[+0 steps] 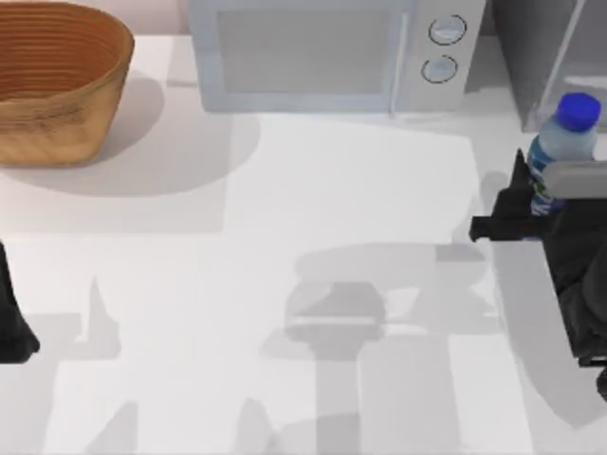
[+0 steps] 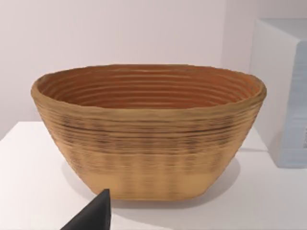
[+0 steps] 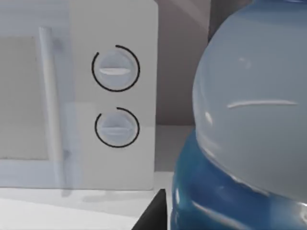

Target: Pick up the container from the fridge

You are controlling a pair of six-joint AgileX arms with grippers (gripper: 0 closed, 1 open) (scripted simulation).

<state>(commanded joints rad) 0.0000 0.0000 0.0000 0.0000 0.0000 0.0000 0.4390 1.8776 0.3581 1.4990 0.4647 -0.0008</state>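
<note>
Right gripper (image 1: 542, 194) at table's right edge clamped small translucent blue-capped bottle (image 1: 561, 142), just before dark grey fridge (image 1: 545, 52). Left gripper (image 1: 14, 327) parked at left edge; finger state indiscernible.

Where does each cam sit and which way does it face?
Top view: above the table, looking down; left arm at the left edge, right gripper around the bottle by the fridge.
Left wrist view: faces the basket; dark fingertip shows.
Right wrist view: close against the bottle, microwave behind.
Shared: top and right wrist views both show bottle and microwave knobs.
</note>
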